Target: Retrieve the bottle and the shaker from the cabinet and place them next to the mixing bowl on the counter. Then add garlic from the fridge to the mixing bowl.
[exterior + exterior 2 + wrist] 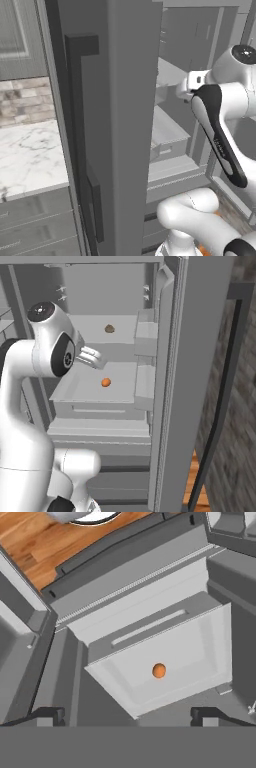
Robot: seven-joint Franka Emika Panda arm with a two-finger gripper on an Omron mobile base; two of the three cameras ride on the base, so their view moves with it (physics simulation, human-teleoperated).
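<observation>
The tool [128,714] hangs inside the open fridge [120,286] with its fingers spread wide and nothing between them. Below it, a small orange item [159,670] lies on the lower shelf [85,391]. A brownish lump [109,329], possibly the garlic, rests on the upper shelf [90,331].

Both base views toward fridge [115,351]
</observation>
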